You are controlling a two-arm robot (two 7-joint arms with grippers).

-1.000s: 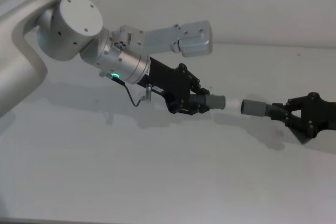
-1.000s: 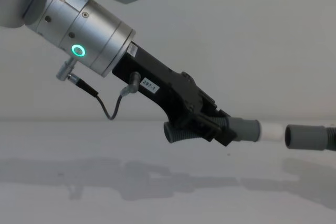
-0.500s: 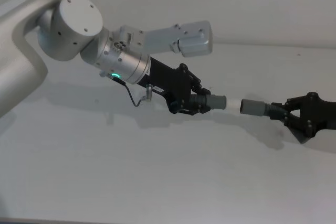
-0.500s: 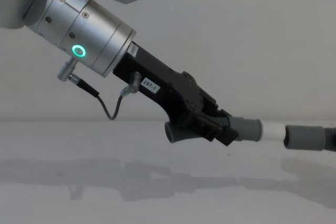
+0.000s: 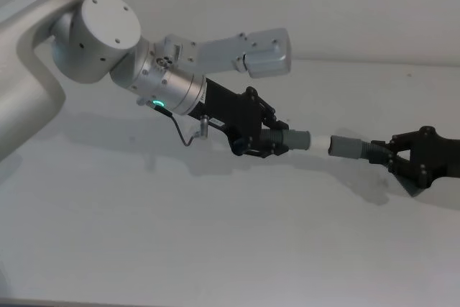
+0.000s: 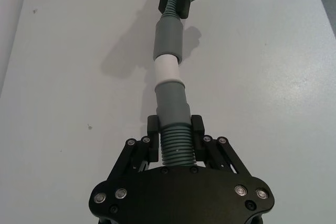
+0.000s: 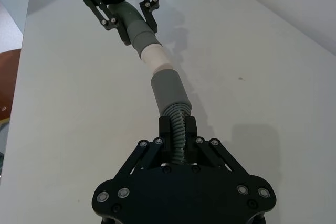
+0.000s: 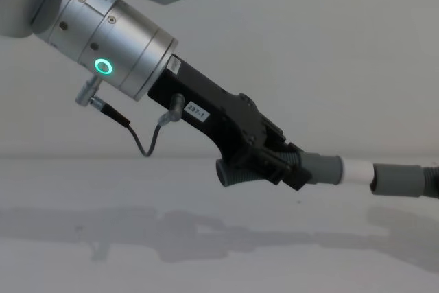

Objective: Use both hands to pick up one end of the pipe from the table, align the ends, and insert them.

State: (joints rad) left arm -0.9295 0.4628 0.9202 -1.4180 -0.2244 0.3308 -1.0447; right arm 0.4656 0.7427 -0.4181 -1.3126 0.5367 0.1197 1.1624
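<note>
My left gripper (image 5: 275, 141) is shut on the ribbed part of the short bent pipe piece (image 5: 287, 139), held above the table (image 5: 215, 242). Its white tip (image 5: 318, 141) points right. My right gripper (image 5: 375, 153) is shut on the ribbed hose of the other piece, whose grey socket (image 5: 345, 147) faces the tip. In the chest view the tip (image 8: 357, 168) reaches the socket mouth (image 8: 398, 180). In the left wrist view the tip (image 6: 168, 70) and socket (image 6: 168, 40) lie in one line and touch. The right wrist view shows the same, with socket (image 7: 169, 93) against tip (image 7: 157, 59).
The silver left arm (image 5: 108, 41) with its green ring (image 8: 103, 67) slants across the upper left, and a grey link (image 5: 244, 52) juts out behind it. The white table stretches bare around and below both pieces.
The right gripper has barely moved, holding the socket at the white tip. The left gripper has barely moved.
</note>
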